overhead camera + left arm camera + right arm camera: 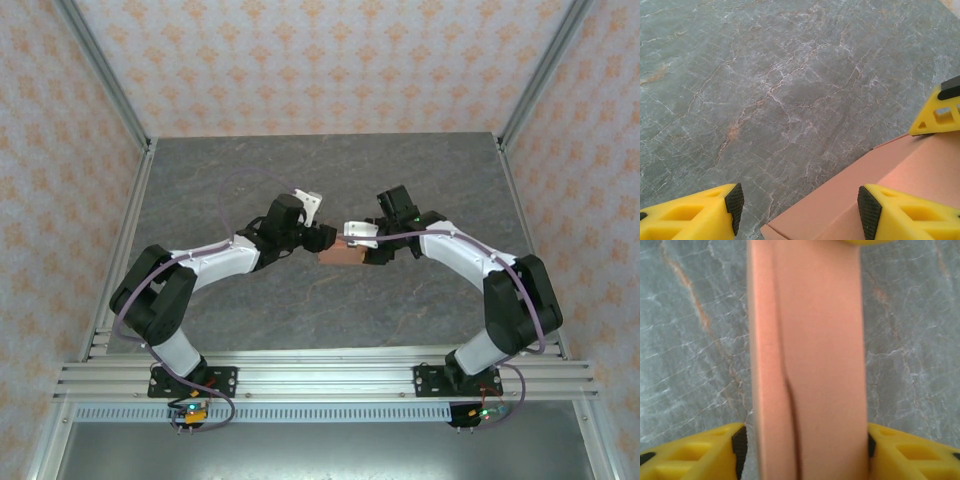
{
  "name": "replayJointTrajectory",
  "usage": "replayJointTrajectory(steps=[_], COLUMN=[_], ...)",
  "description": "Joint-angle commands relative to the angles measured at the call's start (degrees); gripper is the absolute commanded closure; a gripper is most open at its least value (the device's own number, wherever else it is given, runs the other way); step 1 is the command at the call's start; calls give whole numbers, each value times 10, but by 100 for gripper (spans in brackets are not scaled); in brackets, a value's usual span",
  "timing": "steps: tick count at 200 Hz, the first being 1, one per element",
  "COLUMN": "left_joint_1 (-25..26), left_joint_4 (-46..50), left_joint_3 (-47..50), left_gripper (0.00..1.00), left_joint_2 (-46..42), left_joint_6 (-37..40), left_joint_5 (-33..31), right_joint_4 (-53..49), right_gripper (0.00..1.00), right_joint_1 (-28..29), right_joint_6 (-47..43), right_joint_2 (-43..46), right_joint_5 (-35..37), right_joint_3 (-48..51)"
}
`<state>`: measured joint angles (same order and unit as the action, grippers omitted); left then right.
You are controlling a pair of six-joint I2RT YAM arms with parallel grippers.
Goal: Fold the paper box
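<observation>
With right pincer (805, 452) flanking paper box (815, 340) betw. its pads (740, 450) (clamped or loose, can't tell) & left pincer (800, 207) spread, box at its right finger (910, 215), square up, squeeze gently, avoid creasing.

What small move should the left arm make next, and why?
Probably shift the left gripper sideways over the paper box: its jaws stand open with only the box's end reaching in between them, while the right gripper straddles it.
</observation>
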<state>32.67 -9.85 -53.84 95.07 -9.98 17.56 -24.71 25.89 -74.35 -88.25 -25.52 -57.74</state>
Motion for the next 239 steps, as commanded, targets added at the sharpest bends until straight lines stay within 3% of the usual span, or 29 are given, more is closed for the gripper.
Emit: replayJointTrajectory(steps=[1,24,52,75,99,136,150,168,187,213,239], left_joint_1=[4,5,13,23,28,29,29,29,29,29,29], left_joint_4=[60,80,91,96,105,106,106,108,106,110,109], left_joint_3=[1,-18,-23,-24,-28,-23,-23,-23,-21,-24,-25], left_gripper=[36,37,37,37,37,36,36,36,36,36,36], left_joint_2=[27,41,44,43,43,37,35,35,33,32,34], left_joint_6=[17,-1,-1,4,5,0,-1,-3,-3,-2,-3], left_joint_5=[-42,-62,-86,-98,-103,-107,-108,-105,-105,-103,-101], right_joint_4=[-42,-10,-9,-69,-156,-141,-153,-184,-163,-124,-104], right_gripper=[36,25,20,21,25,27,43,52,52,44,42], right_joint_1=[-6,-10,-30,-71,-68,-43,-42,-37,-34,-34,-34], right_joint_6=[-19,-22,1,-10,-54,-57,-69,-76,-65,-55,-51], right_joint_2=[22,76,137,151,114,53,13,-12,31,108,110], right_joint_5=[-32,-64,-104,-155,-156,-115,-68,-43,-63,-98,-127], right_joint_3=[0,25,32,4,-32,-17,-17,-34,-25,-2,-2])
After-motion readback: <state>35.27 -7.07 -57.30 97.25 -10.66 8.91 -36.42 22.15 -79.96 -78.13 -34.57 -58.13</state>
